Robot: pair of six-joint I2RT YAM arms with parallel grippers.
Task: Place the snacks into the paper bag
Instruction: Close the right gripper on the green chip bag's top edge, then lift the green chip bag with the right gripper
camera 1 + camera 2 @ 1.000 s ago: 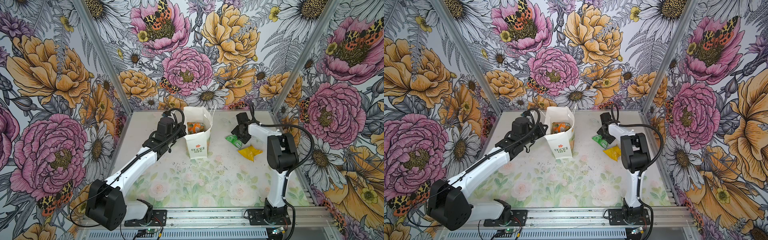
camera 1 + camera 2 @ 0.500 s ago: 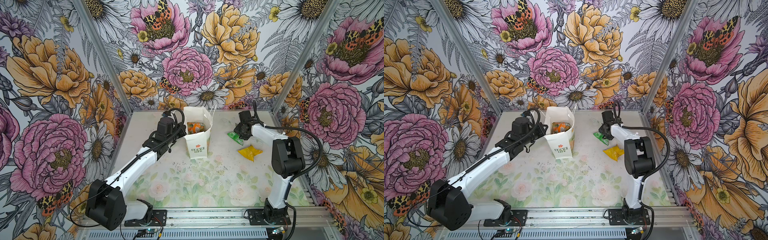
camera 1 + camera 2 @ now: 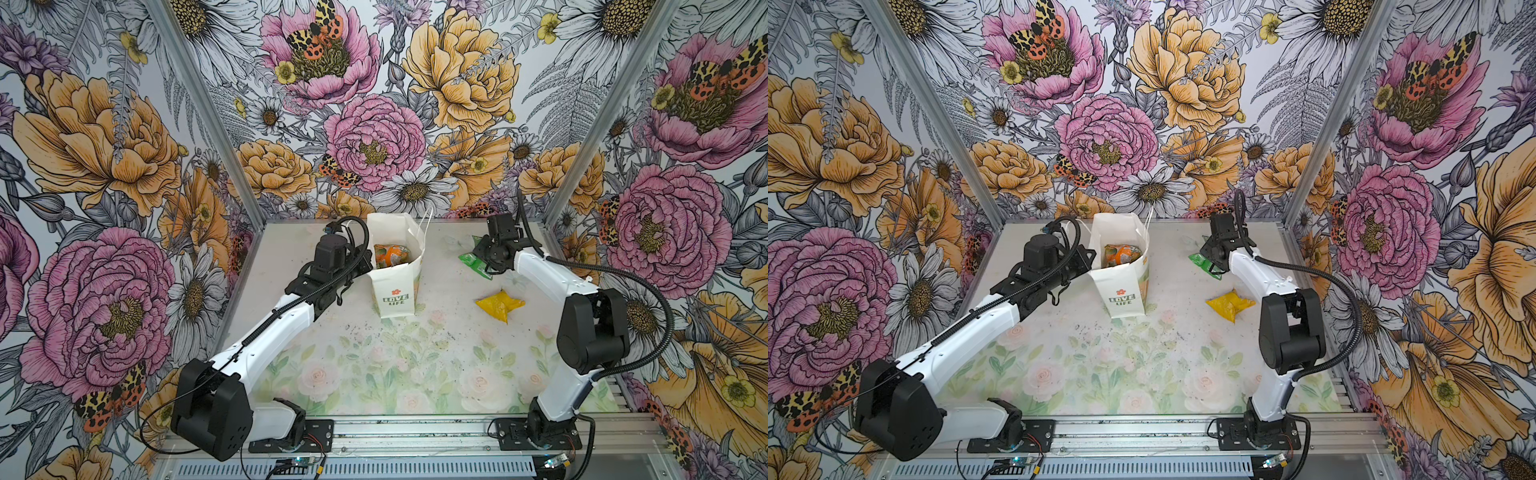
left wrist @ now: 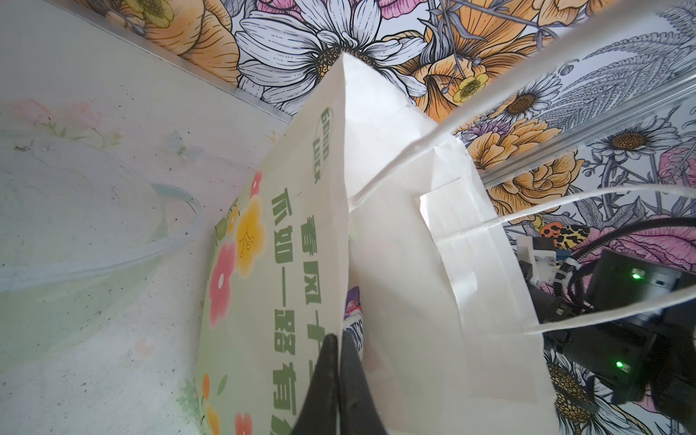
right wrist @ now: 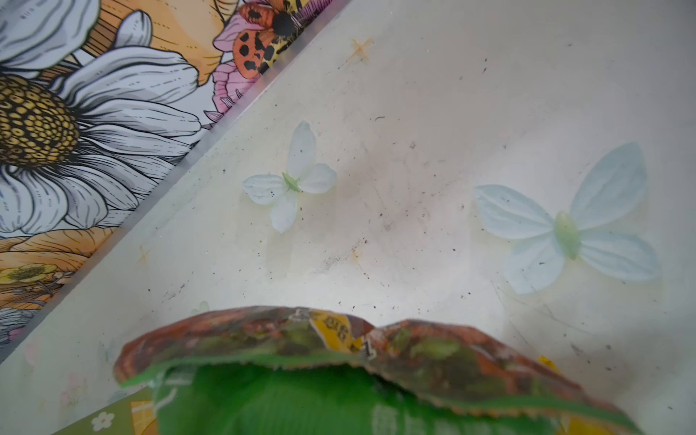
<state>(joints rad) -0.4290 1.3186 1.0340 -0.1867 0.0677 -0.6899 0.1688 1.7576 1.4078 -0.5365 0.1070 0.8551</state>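
Observation:
The white paper bag (image 3: 395, 291) (image 3: 1126, 291) stands upright at the back middle, mouth open. An orange-white snack packet (image 3: 390, 255) (image 3: 1121, 254) lies inside it. In the left wrist view a purple packet (image 4: 353, 301) shows inside the bag (image 4: 399, 263). My left gripper (image 3: 365, 266) (image 4: 340, 341) is shut on the bag's rim, one finger on each side of the paper. My right gripper (image 3: 490, 255) (image 3: 1219, 254) is closing on a green packet (image 3: 471, 261) (image 5: 301, 399), which hides its fingers in the right wrist view. A yellow packet (image 3: 500, 305) (image 3: 1229, 305) lies on the table.
Flowered walls close in the table at the back and on both sides. The back wall (image 5: 94, 132) is close behind the right gripper. The right arm's elbow (image 3: 592, 328) stands to the right of the yellow packet. The bag's cord handles (image 4: 565, 196) hang across the left wrist view.
The right gripper moved towards the back wall and is closing on the green packet, which shifted back with it. The left arm and the bag have not moved.

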